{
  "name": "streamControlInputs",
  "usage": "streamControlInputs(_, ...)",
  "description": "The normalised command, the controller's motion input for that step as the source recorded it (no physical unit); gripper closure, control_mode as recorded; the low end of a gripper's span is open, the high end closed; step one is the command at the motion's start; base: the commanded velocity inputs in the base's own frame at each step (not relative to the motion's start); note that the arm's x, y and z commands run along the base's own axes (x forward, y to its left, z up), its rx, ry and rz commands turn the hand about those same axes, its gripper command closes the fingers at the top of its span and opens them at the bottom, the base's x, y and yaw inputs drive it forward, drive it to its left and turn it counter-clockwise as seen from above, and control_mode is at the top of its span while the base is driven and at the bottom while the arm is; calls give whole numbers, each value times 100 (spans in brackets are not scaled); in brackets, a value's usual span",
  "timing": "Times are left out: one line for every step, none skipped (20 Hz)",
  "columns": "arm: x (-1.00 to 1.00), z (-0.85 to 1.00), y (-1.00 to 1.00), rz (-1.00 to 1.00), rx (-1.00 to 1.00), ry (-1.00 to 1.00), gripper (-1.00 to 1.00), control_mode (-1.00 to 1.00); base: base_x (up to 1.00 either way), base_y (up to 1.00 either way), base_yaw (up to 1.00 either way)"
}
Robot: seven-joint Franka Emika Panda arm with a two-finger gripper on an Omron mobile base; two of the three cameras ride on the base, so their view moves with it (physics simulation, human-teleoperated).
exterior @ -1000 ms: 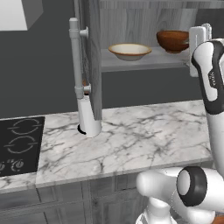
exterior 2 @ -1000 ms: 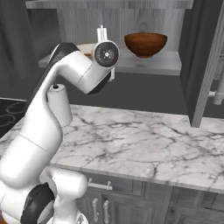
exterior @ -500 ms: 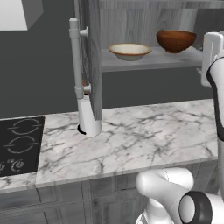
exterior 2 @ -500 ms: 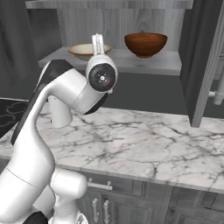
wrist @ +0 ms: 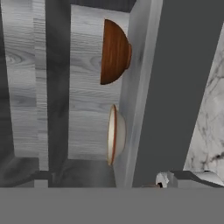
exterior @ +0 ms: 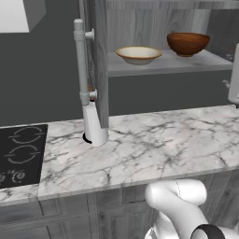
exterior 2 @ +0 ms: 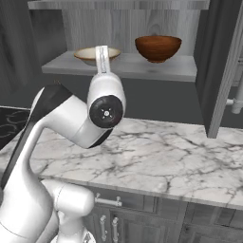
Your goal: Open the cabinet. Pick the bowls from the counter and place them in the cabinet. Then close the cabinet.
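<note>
Pincer jaws are standing apart, holding nothing. Both bowls point(exterior: 138, 54) point(exterior: 187, 43) are sitting on the cabinet point(exterior: 158, 65) shelf; swinging doors carelessly risks striking the arm.

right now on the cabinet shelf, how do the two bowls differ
The cream bowl is shallow and wide, with a tan rim; the reddish-brown bowl is deeper, rounder and stands taller. The cream bowl looks pale and matte, the reddish-brown bowl dark and glossy. In the left base view the cream bowl sits nearer the open left door, the reddish-brown bowl further right. Both stand upright on the same grey shelf, apart from each other.
</note>
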Motion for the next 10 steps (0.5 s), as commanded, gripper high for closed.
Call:
streamControlInputs(-48,3,-29,0,1,-2,-100,-100,0,0,0)
streamControlInputs(-44,6,-34,0,3,0,-100,-100,0,0,0)
streamControlInputs(-42,6,-36,0,3,0,-100,-100,0,0,0)
streamControlInputs(-42,6,-37,0,3,0,-100,-100,0,0,0)
streamControlInputs(-49,6,-38,0,4,0,-100,-100,0,0,0)
streamControlInputs(-55,7,-39,0,4,-2,-100,-100,0,0,0)
streamControlInputs(-59,9,-32,0,3,-4,-100,-100,0,0,0)
streamControlInputs(-61,10,-32,0,3,-5,-100,-100,0,0,0)
streamControlInputs(-66,9,-36,0,4,-6,-100,-100,0,0,0)
streamControlInputs(-68,6,-34,0,4,-7,-100,-100,0,0,0)
